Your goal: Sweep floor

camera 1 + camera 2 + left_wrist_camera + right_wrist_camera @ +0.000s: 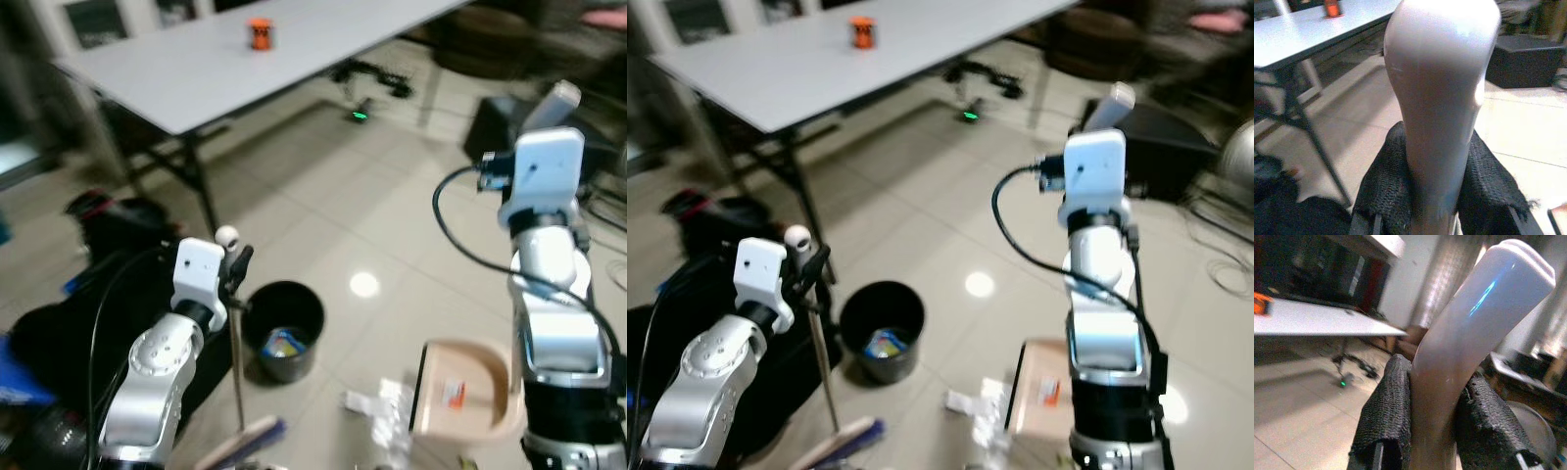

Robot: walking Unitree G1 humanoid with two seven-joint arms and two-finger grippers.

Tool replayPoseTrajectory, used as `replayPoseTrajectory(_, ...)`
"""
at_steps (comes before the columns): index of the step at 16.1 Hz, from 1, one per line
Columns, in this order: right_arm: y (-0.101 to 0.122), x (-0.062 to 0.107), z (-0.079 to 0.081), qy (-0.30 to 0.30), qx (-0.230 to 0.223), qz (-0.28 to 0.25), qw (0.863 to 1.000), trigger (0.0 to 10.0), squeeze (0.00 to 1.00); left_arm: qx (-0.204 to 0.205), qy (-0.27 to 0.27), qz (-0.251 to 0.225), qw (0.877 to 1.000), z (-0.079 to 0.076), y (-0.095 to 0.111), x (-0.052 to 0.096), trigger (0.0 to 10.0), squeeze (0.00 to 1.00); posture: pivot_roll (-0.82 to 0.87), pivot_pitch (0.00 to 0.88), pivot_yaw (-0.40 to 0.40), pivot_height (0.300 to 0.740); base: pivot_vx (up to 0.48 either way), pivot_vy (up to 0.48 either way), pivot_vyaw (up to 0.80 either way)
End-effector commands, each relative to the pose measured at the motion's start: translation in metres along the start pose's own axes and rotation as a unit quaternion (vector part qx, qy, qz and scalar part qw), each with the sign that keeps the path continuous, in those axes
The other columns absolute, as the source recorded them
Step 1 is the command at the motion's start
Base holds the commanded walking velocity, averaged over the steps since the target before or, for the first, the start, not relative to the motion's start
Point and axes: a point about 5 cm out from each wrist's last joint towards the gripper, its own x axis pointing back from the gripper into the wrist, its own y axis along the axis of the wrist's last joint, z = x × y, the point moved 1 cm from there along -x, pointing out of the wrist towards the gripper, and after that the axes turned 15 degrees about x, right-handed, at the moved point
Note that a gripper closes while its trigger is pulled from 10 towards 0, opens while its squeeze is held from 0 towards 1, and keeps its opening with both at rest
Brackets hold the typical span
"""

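Glossy pale tiles point(323, 206) spread under us, catching a ceiling light's glare. Nearest us, the broom point(235, 362) stands almost upright, its thin shaft running down to the head point(245, 441) on the floor at the bottom edge of the head views, its pale knob point(226, 235) at the top. Our left end effector point(235, 269) is closed around the upper part of that handle; in the left wrist view the pale handle end point(1442, 98) sits clamped between the black padded fingers point(1386, 191).

Beside it on our right, the beige dustpan point(470, 392) rests on the tiles with its opening facing the crumpled white paper point(387, 411) just beside it. Its long pale handle point(555, 103) rises steeply and tilts away from us, and our right end effector point(1435, 431) is closed on it, the padded fingers point(1386, 411) pressing both sides.

Between the broom and the dustpan, slightly farther off, a black bin point(282, 328) stands with colourful litter inside. On our left lies a dark bag point(108, 225). Farther away a long white counter point(225, 59) carries a small orange object point(259, 33), and a device with a green light point(360, 116) sits on the floor beyond.
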Motion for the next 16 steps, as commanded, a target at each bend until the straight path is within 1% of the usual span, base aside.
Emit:
replayPoseTrajectory(1, 0.004, 0.002, -0.004, -0.017, -0.006, -0.001, 1.0, 10.0, 0.0, -0.007, -0.014, -0.026, 1.0, -0.005, 0.013, -0.002, 10.0, 0.0, 0.03, 0.0, 0.016, 0.74, 0.0, 0.0, -0.8)
replayPoseTrajectory(2, -0.004, 0.008, 0.002, -0.01, -0.017, 0.021, 1.0, 10.0, 0.0, -0.005, -0.016, -0.028, 0.999, -0.007, 0.013, -0.002, 10.0, 0.0, 0.03, 0.0, 0.016, 0.74, 0.0, 0.0, -0.8)
replayPoseTrajectory(3, -0.009, 0.011, 0.006, -0.005, -0.025, 0.034, 0.999, 10.0, 0.0, -0.004, -0.017, -0.029, 0.999, -0.008, 0.014, -0.002, 10.0, 0.0, 0.03, 0.0, 0.016, 0.74, 0.0, 0.0, -0.8)
replayPoseTrajectory(4, -0.017, 0.019, 0.013, 0.005, -0.026, 0.052, 0.998, 10.0, 0.0, -0.003, -0.018, -0.028, 0.999, -0.009, 0.013, -0.001, 10.0, 0.0, 0.03, 0.0, 0.016, 0.74, 0.0, 0.0, -0.8)
replayPoseTrajectory(6, -0.021, 0.024, 0.016, 0.006, -0.037, 0.065, 0.997, 10.0, 0.0, -0.004, -0.019, -0.025, 1.0, -0.009, 0.012, -0.001, 10.0, 0.0, 0.03, 0.0, 0.016, 0.74, 0.0, 0.0, -0.8)
replayPoseTrajectory(7, -0.024, 0.027, 0.019, 0.017, -0.051, 0.075, 0.996, 10.0, 0.0, -0.006, -0.018, -0.024, 1.0, -0.009, 0.012, -0.001, 10.0, 0.0, 0.03, 0.0, 0.016, 0.74, 0.0, 0.0, -0.8)
replayPoseTrajectory(8, -0.024, 0.028, 0.019, 0.02, -0.055, 0.077, 0.995, 10.0, 0.0, -0.008, -0.017, -0.024, 1.0, -0.008, 0.012, -0.001, 10.0, 0.0, 0.03, 0.0, 0.02, 0.74, 0.0, 0.0, -0.8)
replayPoseTrajectory(11, -0.024, 0.028, 0.019, 0.021, -0.054, 0.075, 0.995, 10.0, 0.0, -0.011, -0.012, -0.025, 1.0, -0.006, 0.014, -0.001, 10.0, 0.0, 0.03, 0.0, 0.02, 0.74, 0.0, 0.0, -0.8)
replayPoseTrajectory(14, -0.023, 0.028, 0.015, 0.021, -0.04, 0.069, 0.997, 10.0, 0.0, -0.016, -0.005, -0.026, 1.0, -0.003, 0.015, -0.002, 10.0, 0.0, 0.03, 0.0, 0.02, 0.74, 0.0, 0.0, -0.8)
replayPoseTrajectory(15, -0.021, 0.028, 0.013, 0.027, -0.02, 0.056, 0.998, 10.0, 0.0, -0.018, -0.003, -0.029, 0.999, -0.003, 0.016, -0.002, 10.0, 0.0, 0.03, 0.0, 0.019, 0.74, 0.0, 0.0, -0.8)
replayPoseTrajectory(16, -0.018, 0.026, 0.008, 0.039, 0.021, 0.029, 0.999, 10.0, 0.0, -0.021, -0.002, -0.029, 0.999, -0.001, 0.017, -0.002, 10.0, 0.0, 0.02, 0.0, 0.021, 0.74, 0.0, 0.0, -0.8)
